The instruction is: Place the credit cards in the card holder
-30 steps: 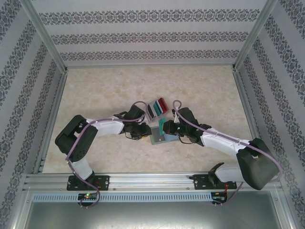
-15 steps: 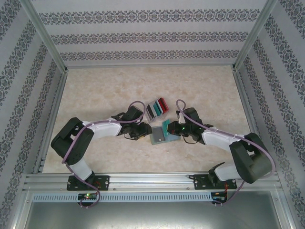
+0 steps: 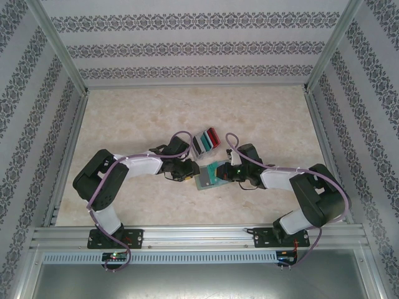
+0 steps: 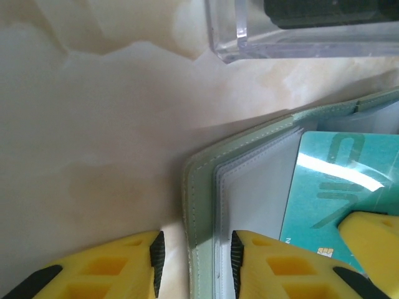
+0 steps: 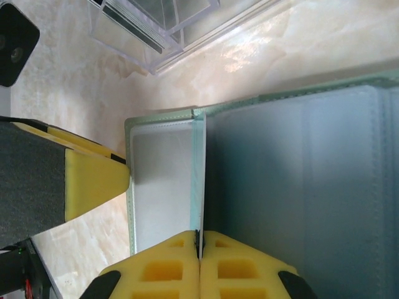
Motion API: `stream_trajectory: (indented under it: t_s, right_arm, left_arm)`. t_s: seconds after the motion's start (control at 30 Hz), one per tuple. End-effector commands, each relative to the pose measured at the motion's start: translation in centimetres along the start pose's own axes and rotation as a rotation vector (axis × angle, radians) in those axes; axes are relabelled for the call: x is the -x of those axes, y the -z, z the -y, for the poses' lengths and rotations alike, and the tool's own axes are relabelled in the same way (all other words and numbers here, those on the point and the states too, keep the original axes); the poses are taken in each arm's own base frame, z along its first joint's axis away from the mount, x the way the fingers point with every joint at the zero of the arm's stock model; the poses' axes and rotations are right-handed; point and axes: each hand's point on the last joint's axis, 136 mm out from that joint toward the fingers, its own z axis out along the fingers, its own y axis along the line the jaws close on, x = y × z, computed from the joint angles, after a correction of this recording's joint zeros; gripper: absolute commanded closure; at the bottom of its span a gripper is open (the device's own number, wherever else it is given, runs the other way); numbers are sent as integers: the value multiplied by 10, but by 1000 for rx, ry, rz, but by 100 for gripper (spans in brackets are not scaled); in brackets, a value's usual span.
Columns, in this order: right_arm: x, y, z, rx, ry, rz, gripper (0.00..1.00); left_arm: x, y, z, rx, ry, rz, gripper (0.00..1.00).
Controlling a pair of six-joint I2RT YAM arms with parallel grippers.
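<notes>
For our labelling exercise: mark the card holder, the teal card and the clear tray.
card holder (image 4: 252, 187), left wrist view, inner clear sleeve.
teal card (image 4: 330, 187), left wrist view, middle of face.
clear tray (image 4: 299, 43), left wrist view, near wall.

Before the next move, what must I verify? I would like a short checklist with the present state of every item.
1. The right gripper is shut on the teal card: ok.
2. The card holder lies open on the table: ok.
3. The left gripper has its jaws apart on either side of the card holder's edge: ok. Whether they press on it: cannot tell.
4. The teal card's edge has entered the clear pocket: cannot tell.
5. The clear tray stands apart from the card holder: ok.
</notes>
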Motion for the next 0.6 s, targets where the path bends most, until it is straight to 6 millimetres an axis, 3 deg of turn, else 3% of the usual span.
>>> stream_trajectory:
  t_s: [0.0, 0.23, 0.37, 0.57]
  right_arm:
    - [-5, 7, 12, -16, -2, -2, 95]
    - [-3, 6, 14, 2, -13, -6, 95]
    - [-8, -3, 2, 67, -9, -43, 95]
    - [-17, -13, 8, 58, -27, -82, 95]
  left_arm:
    - [0, -10, -2, 13, -9, -8, 64]
    - [0, -13, -3, 26, -5, -16, 69]
    - [0, -14, -3, 26, -4, -18, 70]
    - [2, -15, -5, 43, -6, -19, 74]
